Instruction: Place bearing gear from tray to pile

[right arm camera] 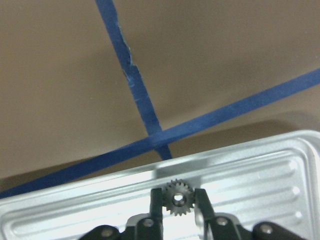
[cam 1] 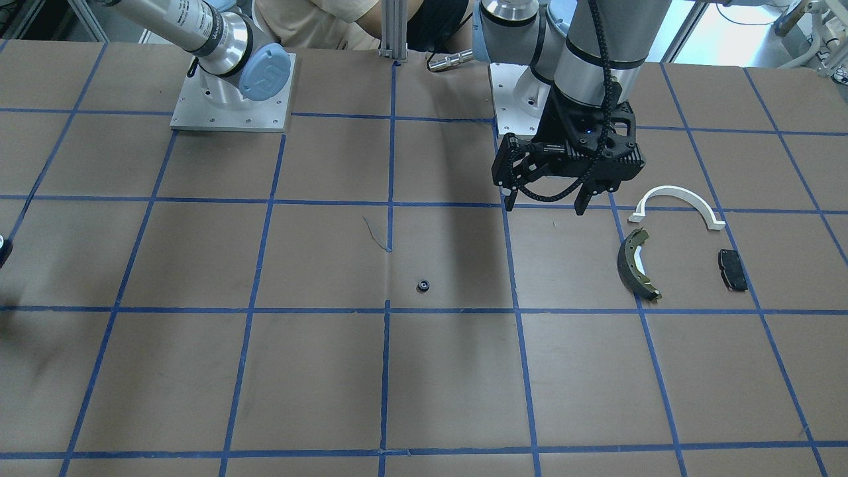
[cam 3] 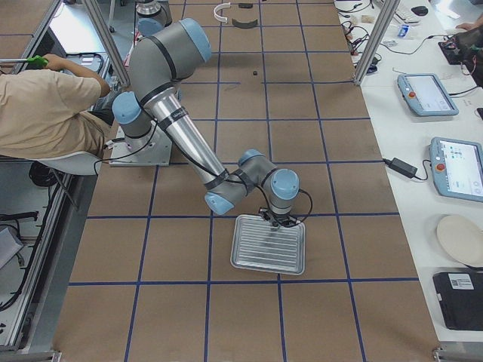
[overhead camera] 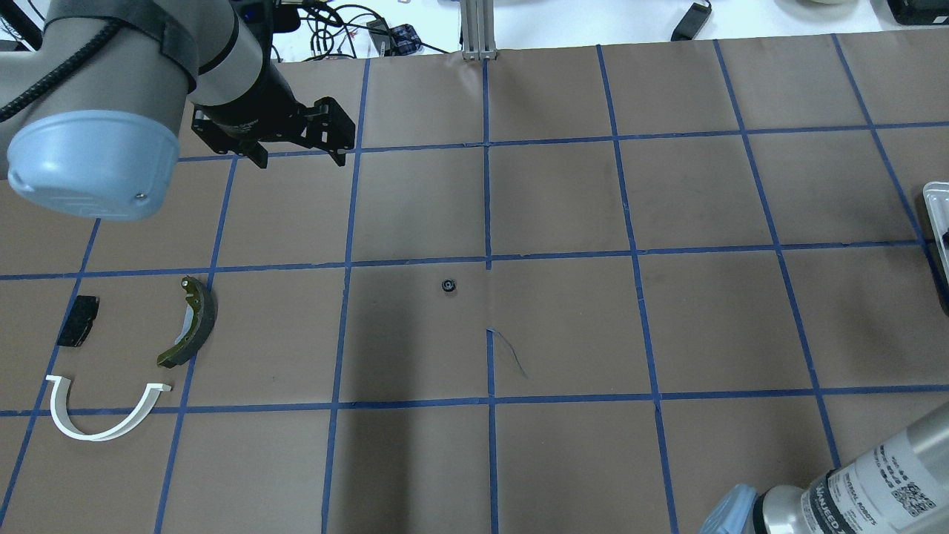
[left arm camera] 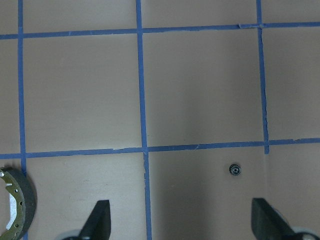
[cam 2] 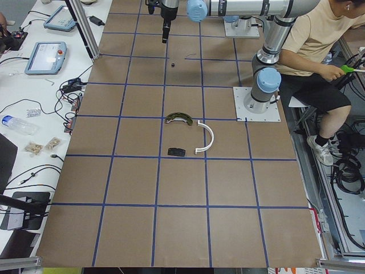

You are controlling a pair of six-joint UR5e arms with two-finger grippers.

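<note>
Bearing gear (right arm camera: 177,201) sits in tray (right arm camera: 260,167), gripped by right end effector (right arm camera: 178,193).

Your counter (cam 1: 331,377) is covered in matt brown paper crossed with blue tape (cam 1: 392,159). The tray (right arm camera: 260,165) is bright ribbed metal, glossy; the toothed gear (right arm camera: 177,198) is duller grey metal. The arch (cam 1: 676,191) looks like smooth white plastic, the brake shoe (cam 1: 624,265) rough and dark with an olive edge, the pad (cam 1: 732,269) matt black.
</note>
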